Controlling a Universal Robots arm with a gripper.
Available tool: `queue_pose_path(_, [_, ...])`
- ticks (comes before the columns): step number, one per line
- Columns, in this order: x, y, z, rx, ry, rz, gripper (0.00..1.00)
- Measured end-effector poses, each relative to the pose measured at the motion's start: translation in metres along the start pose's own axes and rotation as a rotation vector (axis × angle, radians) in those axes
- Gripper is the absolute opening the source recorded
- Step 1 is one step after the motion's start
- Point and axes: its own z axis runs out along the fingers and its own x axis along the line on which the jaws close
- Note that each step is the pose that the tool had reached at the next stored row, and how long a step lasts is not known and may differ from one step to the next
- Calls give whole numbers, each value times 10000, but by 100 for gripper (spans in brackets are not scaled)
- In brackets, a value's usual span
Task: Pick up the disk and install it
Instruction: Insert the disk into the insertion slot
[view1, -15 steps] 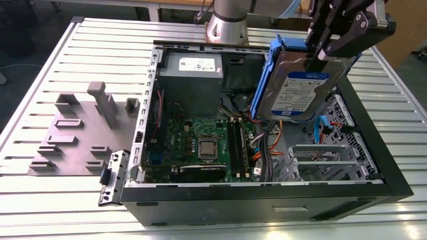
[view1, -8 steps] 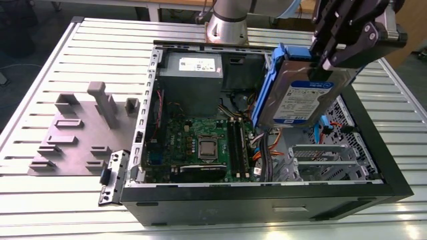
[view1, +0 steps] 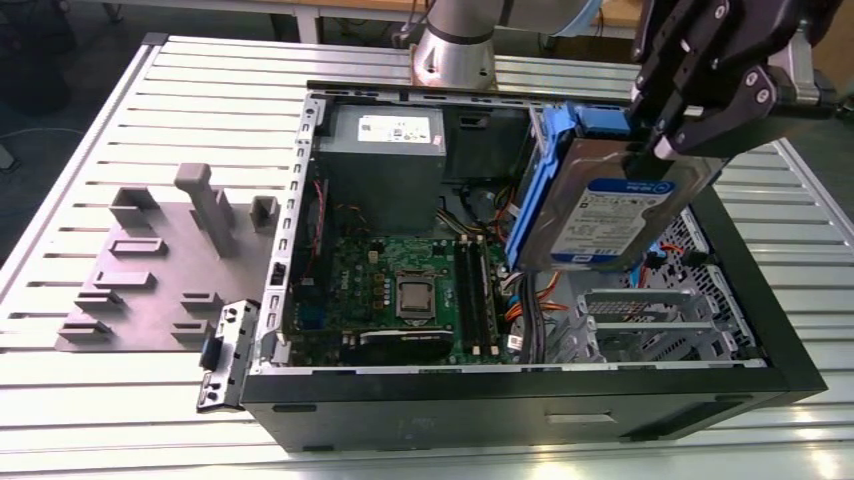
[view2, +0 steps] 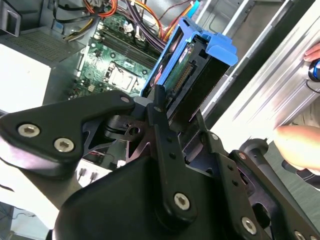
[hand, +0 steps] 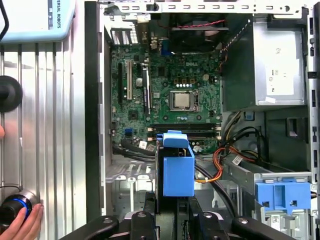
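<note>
The disk (view1: 603, 218), a silver hard drive with a white-and-blue label and a blue frame, hangs tilted on edge over the open computer case (view1: 747, 300), above the case's side at the exterior view's right. My gripper (view1: 657, 150) is shut on its upper end. In both wrist views the disk's blue frame (hand: 178, 172) (view2: 200, 47) sticks out past the black fingers (view2: 162, 125), with the motherboard (hand: 170, 95) behind it. An empty metal drive cage (view1: 641, 320) sits in the case below the disk.
A grey power supply box (view1: 387, 150) fills the case's far corner. Another blue plastic carrier (hand: 282, 195) sits at the case edge. A grey fixture block (view1: 174, 270) stands on the slatted table at the exterior view's left. A person's hand (view2: 300, 145) rests outside the case.
</note>
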Motion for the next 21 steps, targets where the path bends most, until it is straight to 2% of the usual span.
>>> queue_pose_path(21, [276, -15, 1, 0, 1, -1, 35])
